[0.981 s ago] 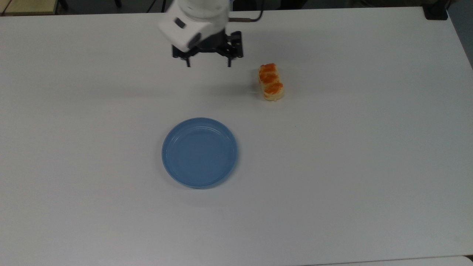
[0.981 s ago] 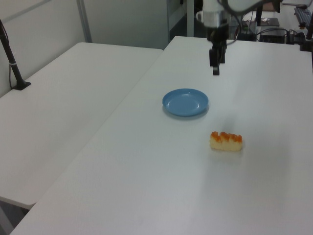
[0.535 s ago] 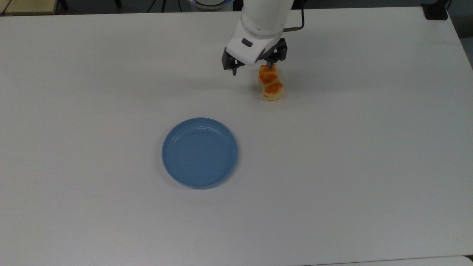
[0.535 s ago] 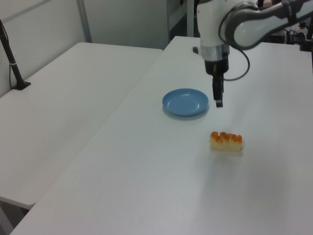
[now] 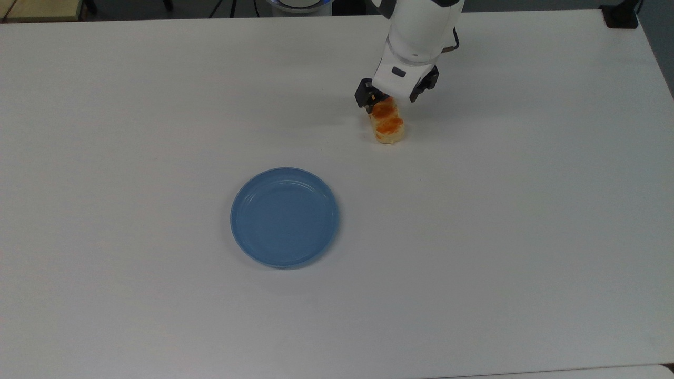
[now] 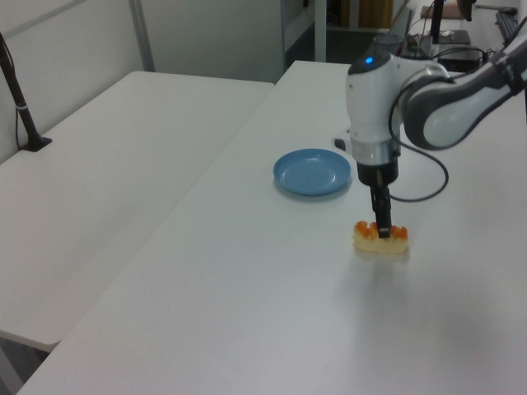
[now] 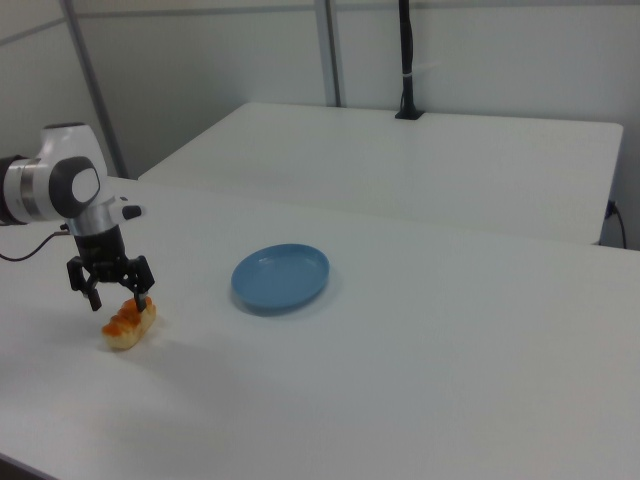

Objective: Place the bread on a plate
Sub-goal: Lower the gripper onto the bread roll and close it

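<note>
White table (image 5: 526,237), bread (image 5: 388,125), plate (image 5: 284,217)

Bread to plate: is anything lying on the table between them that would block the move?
Nothing visible does. The table between the bread and the plate is bare, and the open gripper is already at the bread's far end.

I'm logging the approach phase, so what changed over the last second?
The gripper swung from above the bare table toward the top view's right and came down over the bread, its open fingers now straddling the loaf's far end. Nothing has been gripped or lifted yet. The bread and the plate lie where they were, apart on the table.
</note>
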`<move>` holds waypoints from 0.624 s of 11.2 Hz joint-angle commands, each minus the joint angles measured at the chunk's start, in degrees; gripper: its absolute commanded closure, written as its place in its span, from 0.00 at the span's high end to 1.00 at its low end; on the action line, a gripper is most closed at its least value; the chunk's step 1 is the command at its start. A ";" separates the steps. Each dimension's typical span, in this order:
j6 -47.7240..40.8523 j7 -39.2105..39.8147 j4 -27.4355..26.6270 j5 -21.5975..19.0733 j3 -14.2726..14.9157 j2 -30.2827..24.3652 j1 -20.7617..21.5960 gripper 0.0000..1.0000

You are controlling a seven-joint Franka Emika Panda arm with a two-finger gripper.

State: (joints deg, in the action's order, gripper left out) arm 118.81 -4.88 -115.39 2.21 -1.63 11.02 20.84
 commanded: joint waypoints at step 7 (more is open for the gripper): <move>3.45 -0.66 -0.21 0.69 0.93 2.08 -0.97 0.31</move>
State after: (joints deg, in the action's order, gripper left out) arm 121.77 -5.00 -117.42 2.44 -1.09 14.80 20.79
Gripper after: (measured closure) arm 0.449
